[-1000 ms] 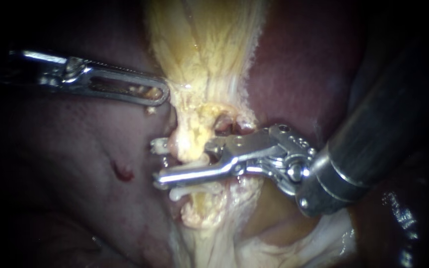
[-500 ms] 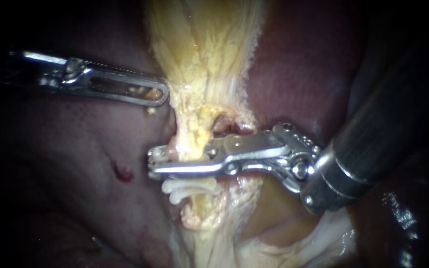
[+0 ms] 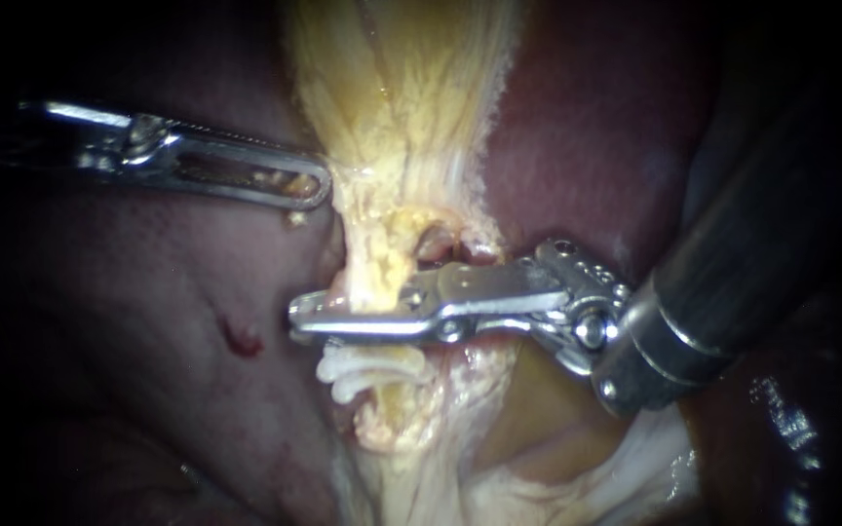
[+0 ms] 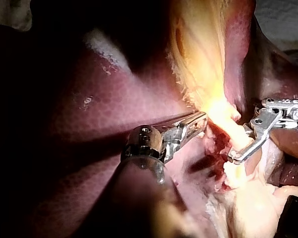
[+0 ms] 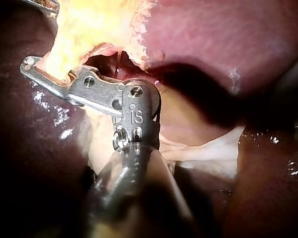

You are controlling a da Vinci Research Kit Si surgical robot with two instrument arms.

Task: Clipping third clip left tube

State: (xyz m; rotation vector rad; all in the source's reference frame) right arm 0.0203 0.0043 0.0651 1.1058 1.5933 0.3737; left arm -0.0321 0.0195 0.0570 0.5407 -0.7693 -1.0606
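While the right instrument (image 3: 306,319) lies crosswise over the left tube (image 3: 374,268), its two jaws stand pressed almost flat together with the tube pinched between them from both sides. The tips show clear on the tube's far side. Just below the jaws, two white clips (image 3: 367,368) sit close together on the same strand. Whether a fresh clip rides inside the jaws cannot be made out.

Up and to the left, the left instrument (image 3: 319,187) has its slotted jaws closed on the edge of the yellow tissue (image 3: 392,107), drawing the strand taut against the dark liver (image 3: 587,146).

Done well, by this reading, the squeeze goes all the way home before anything else moves. The jaws should stay square to the tube, their tips past its far edge, so that the whole width is caught. A narrow gap from the two clips below looks worth guarding. The left instrument's pull is best held level, without tugging. When the jaws part, they should open fully and draw straight back, so as not to drag on the tube.
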